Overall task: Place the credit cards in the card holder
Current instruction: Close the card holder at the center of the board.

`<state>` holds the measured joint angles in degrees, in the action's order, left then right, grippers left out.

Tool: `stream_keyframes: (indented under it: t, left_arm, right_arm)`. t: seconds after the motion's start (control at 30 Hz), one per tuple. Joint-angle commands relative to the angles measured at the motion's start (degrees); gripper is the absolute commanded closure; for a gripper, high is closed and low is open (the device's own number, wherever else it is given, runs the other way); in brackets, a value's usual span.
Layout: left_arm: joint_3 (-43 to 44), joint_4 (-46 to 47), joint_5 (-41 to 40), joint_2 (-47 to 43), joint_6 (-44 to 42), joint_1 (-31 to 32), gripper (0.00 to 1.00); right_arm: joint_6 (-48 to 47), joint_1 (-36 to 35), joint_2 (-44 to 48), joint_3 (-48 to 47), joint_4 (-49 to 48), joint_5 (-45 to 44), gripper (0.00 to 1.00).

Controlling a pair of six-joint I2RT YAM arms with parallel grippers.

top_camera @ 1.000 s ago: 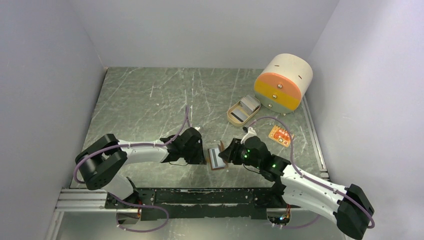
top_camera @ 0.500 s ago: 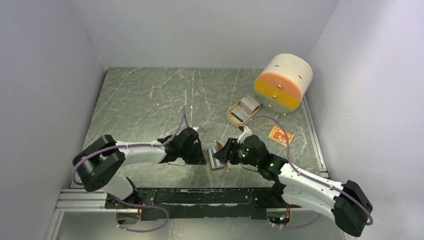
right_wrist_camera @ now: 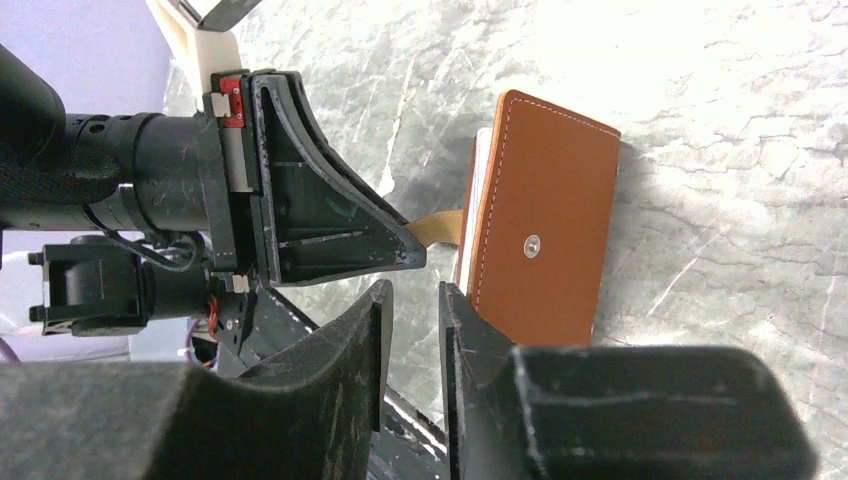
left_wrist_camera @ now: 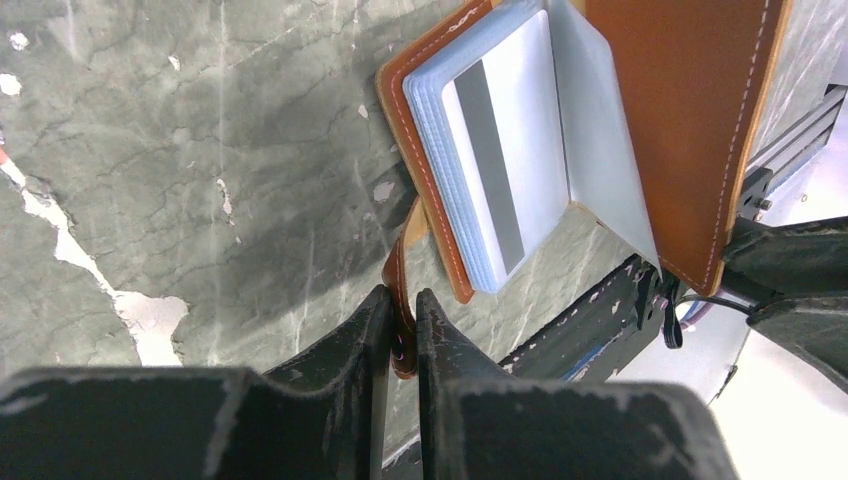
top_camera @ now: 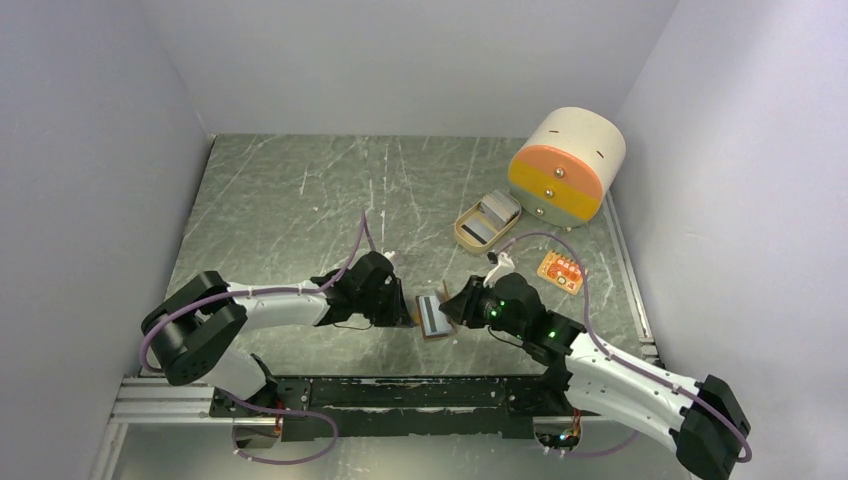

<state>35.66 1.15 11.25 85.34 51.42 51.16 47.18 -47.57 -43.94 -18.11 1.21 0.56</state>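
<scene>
Left end effector stays clenched on the strap of the small brown leather card holder at the desk's 6 o'clock, with a pale grey striped credit card seated inside. Right end effector, at its 3 o'clock, has backed off, jaws narrowly parted and empty, so that card looks delivered.

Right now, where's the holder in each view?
Top: holder low centre, near the table's front edge.
Left wrist: upper right, lying open.
Right wrist: centre right, brown cover facing the camera.
Shared landmark: left gripper pinching the holder's strap.
</scene>
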Motion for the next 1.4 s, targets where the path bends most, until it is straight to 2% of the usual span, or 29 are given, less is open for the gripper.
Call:
stream_keyframes:
  t: [0.0, 0.1, 0.2, 0.3, 0.37, 0.43, 0.53, 0.7, 0.77, 0.83, 1.0, 1.2, 1.37]
  left_arm:
    - [-0.7, 2.7, 1.9, -0.9, 0.5, -0.4, 0.83]
    - [-0.6, 2.6, 2.0, -0.7, 0.5, -0.4, 0.83]
    - [-0.7, 2.7, 2.0, -0.5, 0.6, -0.5, 0.83]
    - [-0.7, 3.0, 1.9, -0.2, 0.5, -0.6, 0.83]
    - [-0.7, 3.1, 1.9, 0.4, 0.4, -0.8, 0.83]
    - [-0.7, 3.0, 2.0, 1.0, 0.3, -1.1, 0.83]
    - [-1.1, 3.3, 2.0, 1.4, 0.4, -1.3, 0.84]
    - [-0.9, 2.6, 1.3, 2.1, 0.0, -1.4, 0.86]
    - [-1.1, 3.0, 1.6, 2.1, 0.1, -1.4, 0.86]
    - [-1.1, 3.4, 1.9, 2.1, 0.2, -1.4, 0.86]
    - [-1.0, 3.2, 2.1, 1.7, 0.1, -1.4, 0.85]
    - [-0.9, 4.6, 3.7, 1.4, 0.6, -1.6, 0.83]
    - [-0.5, 6.2, 6.1, 1.7, 1.1, -1.7, 0.8]
  right_arm:
    - [-0.9, 0.2, 0.3, 1.5, -0.5, -2.2, 0.72]
    - [-0.5, 0.3, -1.7, 3.3, -5.9, 1.0, 0.7]
    - [0.6, 0.2, -5.5, 4.0, -12.9, 6.3, 0.6]
    - [0.2, 0.2, -7.5, 2.4, -14.1, 9.1, 0.59]
    - [-0.9, 0.2, -6.2, -0.1, -10.2, 7.9, 0.59]
    - [-3.3, 0.2, -3.6, -3.7, -2.5, 3.0, 0.58]
    - [-6.8, 0.3, 0.1, -7.8, 8.8, -6.9, 0.5]
    - [-8.2, 1.5, 2.6, -10.3, 17.7, -13.9, 0.44]
    - [-7.5, 2.3, 3.4, -9.5, 19.0, -15.5, 0.5]
    - [-7.3, 3.5, 4.1, -7.7, 18.7, -15.2, 0.61]
    - [-6.8, 5.3, 2.6, -2.6, 11.5, -7.3, 0.81]
    - [-4.1, 5.2, -2.7, 3.1, -2.8, 2.7, 0.85]
    - [-3.9, 4.7, -7.4, 3.8, -7.6, 4.7, 0.85]
